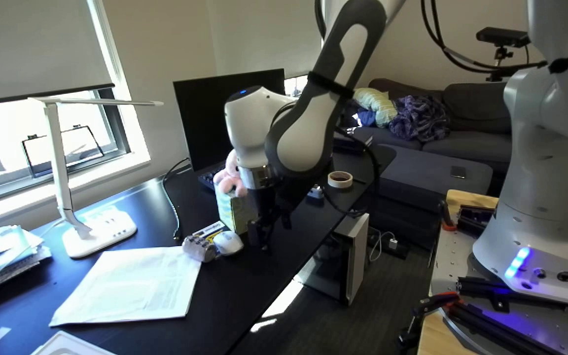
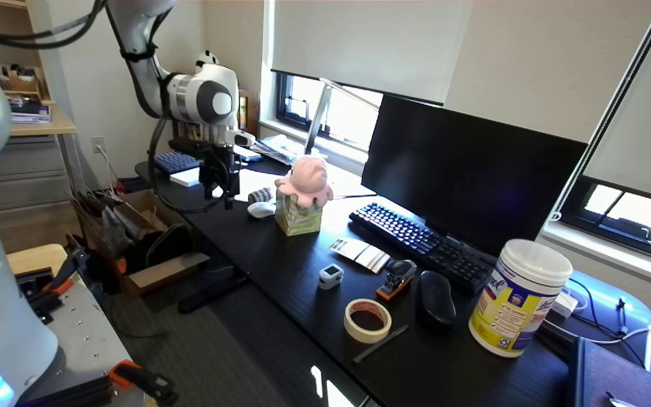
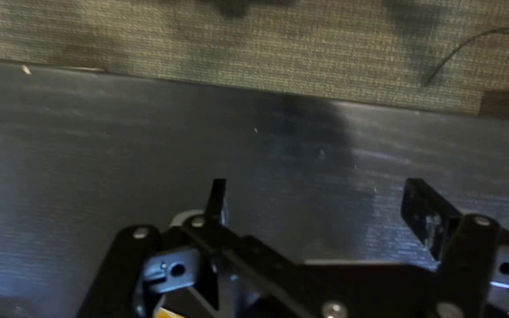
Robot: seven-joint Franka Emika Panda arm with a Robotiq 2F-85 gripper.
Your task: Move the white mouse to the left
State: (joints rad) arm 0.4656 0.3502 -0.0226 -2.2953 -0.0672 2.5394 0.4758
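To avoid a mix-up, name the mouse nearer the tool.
The white mouse, near the patterned box; the black mouse lies farther off, by the wipes tub.
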